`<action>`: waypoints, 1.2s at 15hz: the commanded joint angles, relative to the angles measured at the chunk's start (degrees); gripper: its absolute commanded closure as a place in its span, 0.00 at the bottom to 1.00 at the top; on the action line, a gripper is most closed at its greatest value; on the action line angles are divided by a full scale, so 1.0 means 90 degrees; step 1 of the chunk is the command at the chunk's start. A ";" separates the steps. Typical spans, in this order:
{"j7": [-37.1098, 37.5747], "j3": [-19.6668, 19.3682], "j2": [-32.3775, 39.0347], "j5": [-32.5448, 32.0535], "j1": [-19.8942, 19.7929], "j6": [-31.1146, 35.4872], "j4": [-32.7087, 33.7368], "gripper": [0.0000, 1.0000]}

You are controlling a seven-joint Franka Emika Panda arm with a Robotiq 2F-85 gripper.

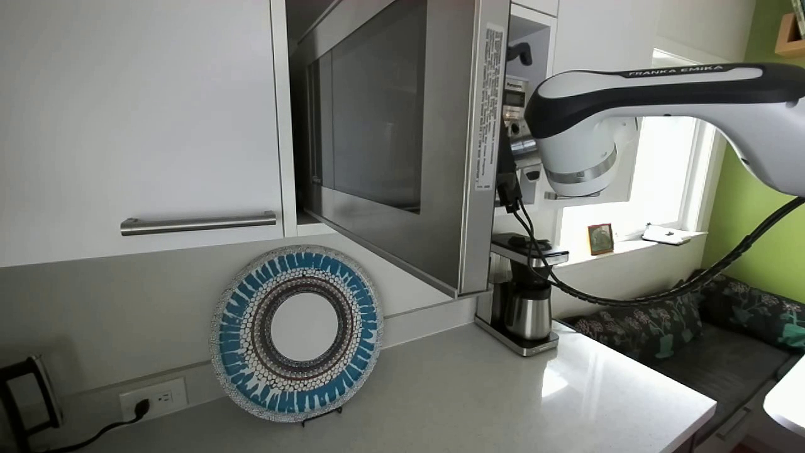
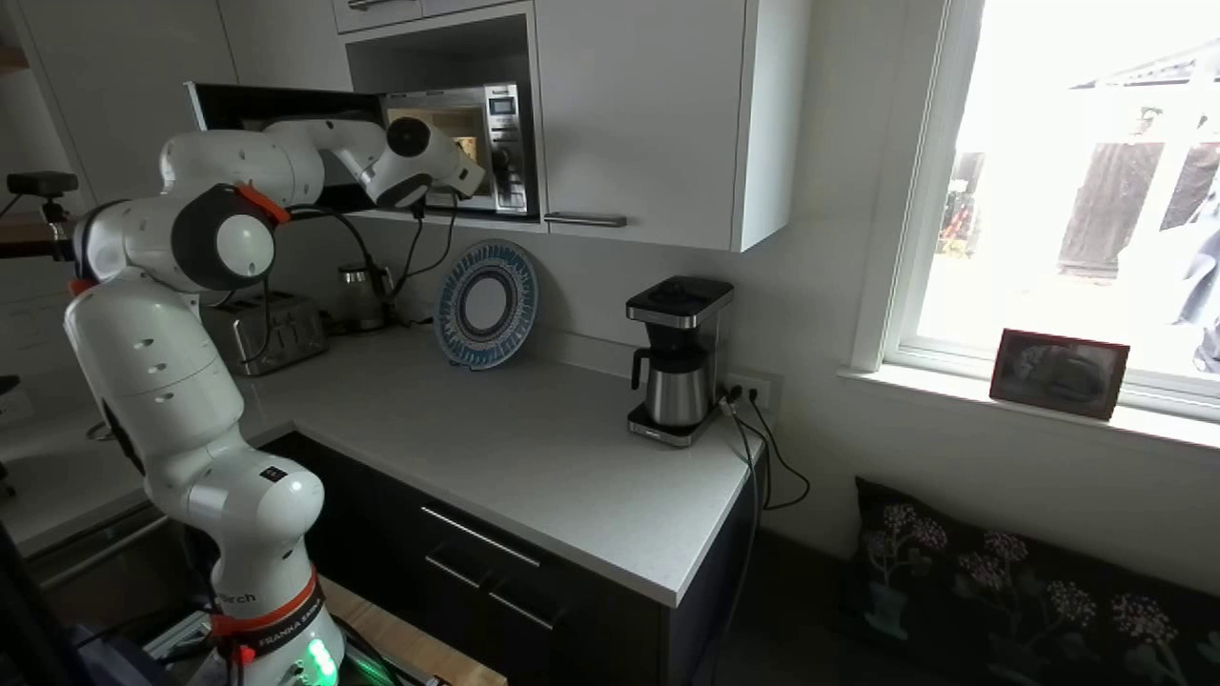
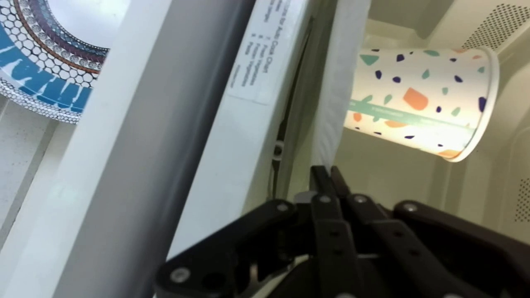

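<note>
In the wrist view my gripper [image 3: 326, 169] is inside the microwave's lit cavity, its fingertips closed on the lower end of a white, slightly creased strip [image 3: 341, 74]. Whether it is paper or cloth, I cannot tell. A paper cup [image 3: 418, 99] with orange, green and dark specks stands just beyond; the strip hides its base end, and its rim faces right in that view. The fingers are apart from the cup. In an exterior view the open microwave door [image 1: 377, 126] covers the gripper; the microwave [image 2: 512, 143] with the arm's wrist [image 2: 457, 171] before it also shows.
The door hangs open beside the arm. Below are a blue-patterned plate [image 1: 361, 340] leaning on the wall, a coffee maker [image 2: 679, 362], a toaster [image 2: 276, 333] and a kettle [image 2: 362, 295]. Cables [image 1: 534, 245] dangle from the wrist. The microwave's labelled front frame [image 3: 232, 136] lies close left of the fingers.
</note>
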 commanded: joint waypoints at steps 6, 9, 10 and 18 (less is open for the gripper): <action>-0.0477 -0.0025 -0.0066 0.1254 0.0171 0.0373 -0.0105 1.00; -0.0875 -0.0016 -0.0083 0.1766 0.0251 0.0624 -0.0104 1.00; -0.1006 -0.0016 -0.0089 0.1929 0.0278 0.0695 -0.0106 1.00; -0.2237 -0.0055 -0.0212 0.3196 0.0394 0.0769 -0.0110 1.00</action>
